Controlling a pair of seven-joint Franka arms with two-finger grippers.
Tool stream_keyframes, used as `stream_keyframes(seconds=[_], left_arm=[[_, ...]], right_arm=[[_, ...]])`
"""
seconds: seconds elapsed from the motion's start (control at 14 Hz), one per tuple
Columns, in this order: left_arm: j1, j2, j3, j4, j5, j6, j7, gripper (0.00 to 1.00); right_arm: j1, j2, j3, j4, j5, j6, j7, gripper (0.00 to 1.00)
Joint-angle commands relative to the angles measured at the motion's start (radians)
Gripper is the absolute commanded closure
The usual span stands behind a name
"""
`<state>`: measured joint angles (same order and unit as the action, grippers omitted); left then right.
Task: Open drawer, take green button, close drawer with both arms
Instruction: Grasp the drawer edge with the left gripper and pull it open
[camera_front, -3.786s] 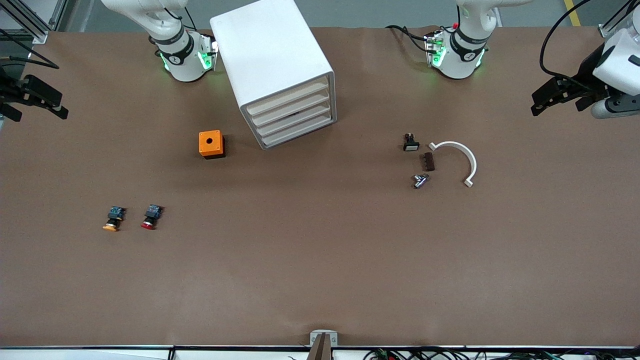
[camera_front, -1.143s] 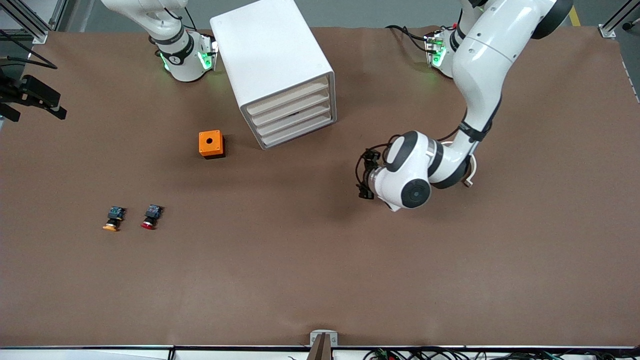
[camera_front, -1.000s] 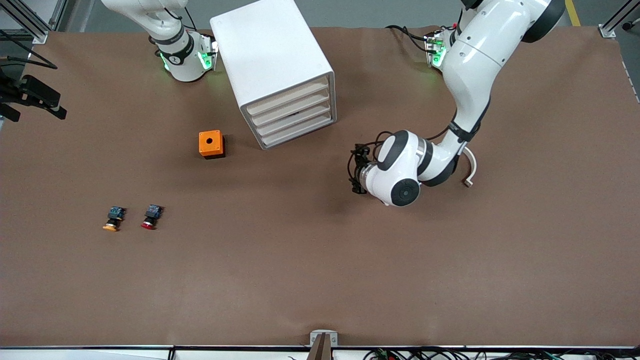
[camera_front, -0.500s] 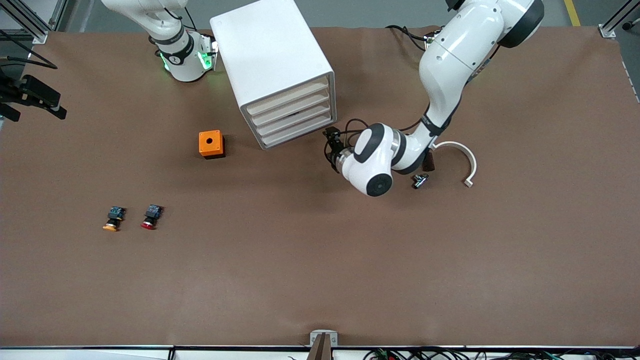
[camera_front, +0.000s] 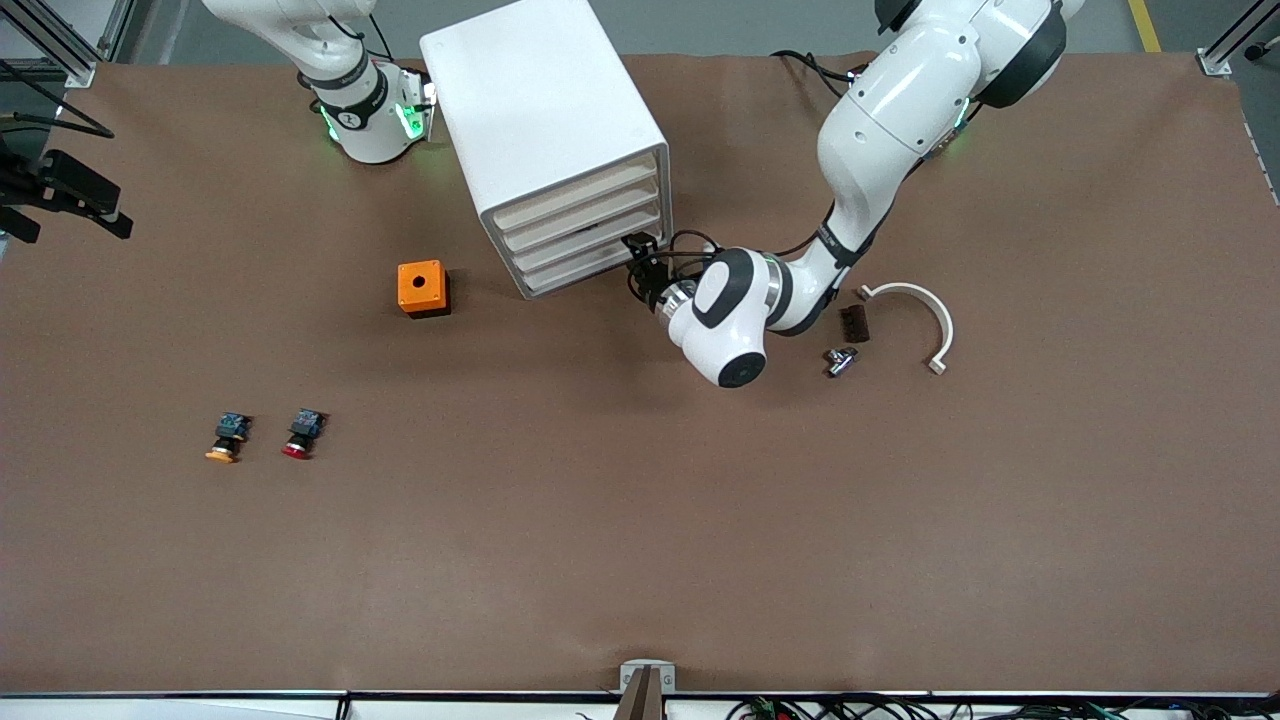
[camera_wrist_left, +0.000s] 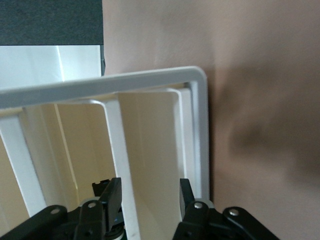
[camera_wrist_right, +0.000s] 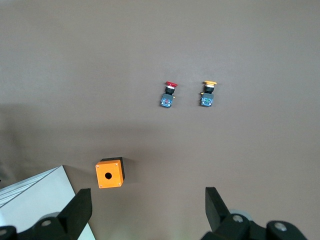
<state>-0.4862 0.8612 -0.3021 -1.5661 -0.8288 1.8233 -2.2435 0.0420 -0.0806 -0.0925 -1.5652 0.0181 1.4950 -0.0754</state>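
The left claw (camera_front: 641, 262), fingers spread, sits at the front of the white drawer cabinet (camera_front: 545, 120) by its lower drawers, at the corner toward the left arm's end of the bench (camera_front: 640, 520); the wrist view shows a finger (camera_wrist_left: 111, 195) on each side of a drawer edge (contact is unclear). The right claw (camera_wrist_right: 145, 207), also spread, waits high well to the side of the orange box (camera_front: 422, 288), with the red-capped button (camera_front: 301, 434) and yellow-capped button (camera_front: 227, 438) nearer the camera. The green-capped button shows nowhere
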Motion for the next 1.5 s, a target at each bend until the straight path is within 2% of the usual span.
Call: stream_keyframes(seconds=[0.0, 0.21, 0.36, 0.5, 0.86, 1.0, 1.14, 1.21, 1.29, 1.36, 1.43], left_arm=[[-0.034, 0.013, 0.003, 0.024, -0.055, -0.016, -0.027, 0.5], [-0.051, 0.013, 0.003, 0.023, -0.058, -0.016, -0.036, 0.56], [-0.057, 0.018, 0.003, 0.023, -0.058, -0.016, -0.034, 0.73], [-0.055, 0.021, 0.003, 0.028, -0.058, -0.016, -0.036, 1.0], [-0.014, 0.016, 0.026, 0.055, -0.038, -0.018, -0.025, 1.0], [0.032, 0.019, 0.043, 0.096, -0.032, -0.022, -0.007, 1.0], [0.087, 0.022, 0.043, 0.129, -0.016, -0.027, 0.085, 1.0], [0.115, 0.022, 0.043, 0.135, -0.016, -0.027, 0.12, 1.0], [0.147, 0.022, 0.043, 0.141, -0.018, -0.027, 0.143, 1.0], [0.168, 0.022, 0.043, 0.143, -0.019, -0.027, 0.16, 1.0], [0.176, 0.022, 0.043, 0.147, -0.019, -0.027, 0.18, 0.84]], right_arm=[[-0.01, -0.011, 0.005, -0.006, -0.009, -0.005, 0.016, 0.0], [-0.01, -0.01, -0.003, -0.004, -0.007, -0.001, 0.019, 0.0], [-0.01, -0.008, -0.003, 0.005, -0.006, -0.004, 0.02, 0.0], [-0.008, -0.004, -0.001, 0.01, -0.007, -0.004, 0.017, 0.0], [-0.014, 0.079, 0.0, 0.011, 0.0, 0.005, 0.006, 0.0], [-0.014, 0.192, -0.001, 0.017, -0.013, 0.008, 0.005, 0.0], [-0.019, 0.223, 0.0, 0.049, -0.078, 0.03, -0.012, 0.0], [-0.004, 0.228, 0.005, 0.051, -0.143, 0.056, -0.01, 0.0], [-0.001, 0.228, 0.007, 0.05, -0.141, 0.057, 0.014, 0.0], [-0.007, 0.228, 0.005, 0.045, -0.063, 0.053, 0.093, 0.0], [-0.016, 0.226, 0.004, 0.04, 0.032, 0.039, 0.224, 0.0]])
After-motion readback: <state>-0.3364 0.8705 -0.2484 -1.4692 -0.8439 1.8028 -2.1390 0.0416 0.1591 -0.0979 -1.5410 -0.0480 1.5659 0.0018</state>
